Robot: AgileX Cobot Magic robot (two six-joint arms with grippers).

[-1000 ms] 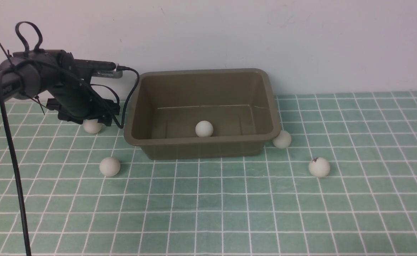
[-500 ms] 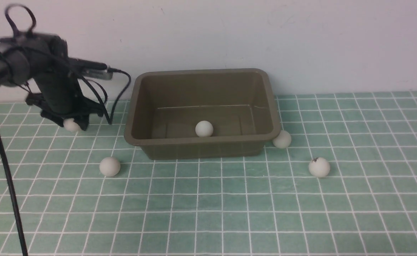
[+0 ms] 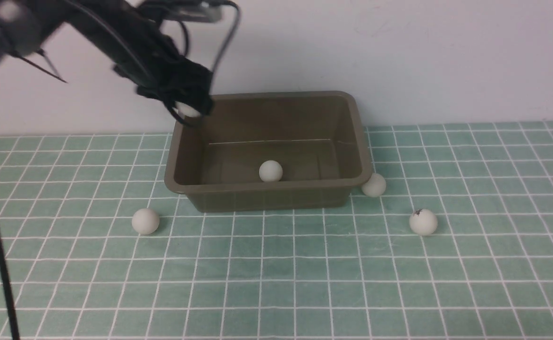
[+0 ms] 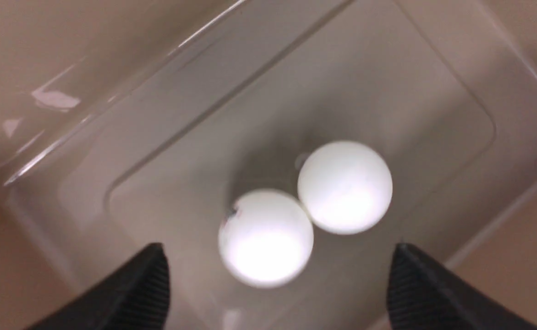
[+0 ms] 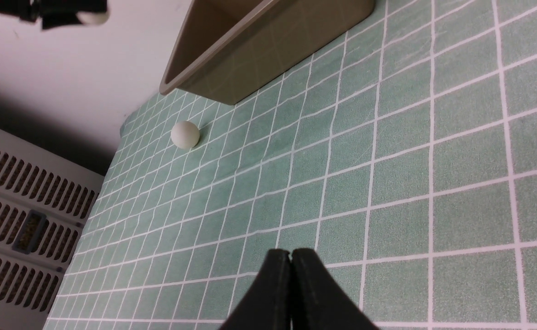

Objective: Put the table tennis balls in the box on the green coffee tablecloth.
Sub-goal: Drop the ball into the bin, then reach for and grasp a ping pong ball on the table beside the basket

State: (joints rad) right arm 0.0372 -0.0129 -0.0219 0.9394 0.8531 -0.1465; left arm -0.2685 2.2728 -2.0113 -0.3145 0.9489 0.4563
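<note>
Five table tennis balls (image 3: 271, 171), one box (image 3: 267, 94). My left end effector (image 4: 278, 275) is spread wide over the box's left edge, with one ball (image 3: 188, 110) loose between its fingers (image 4: 145, 293). One ball lies inside below it. Three lie outside on the roomy green coffee tablecloth (image 3: 276, 283). My right end effector (image 5: 290, 261) is closed tight.

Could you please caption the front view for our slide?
Left gripper open above the box's far left corner, a ball between its jaws; another ball inside, three balls on the green tablecloth.
</note>
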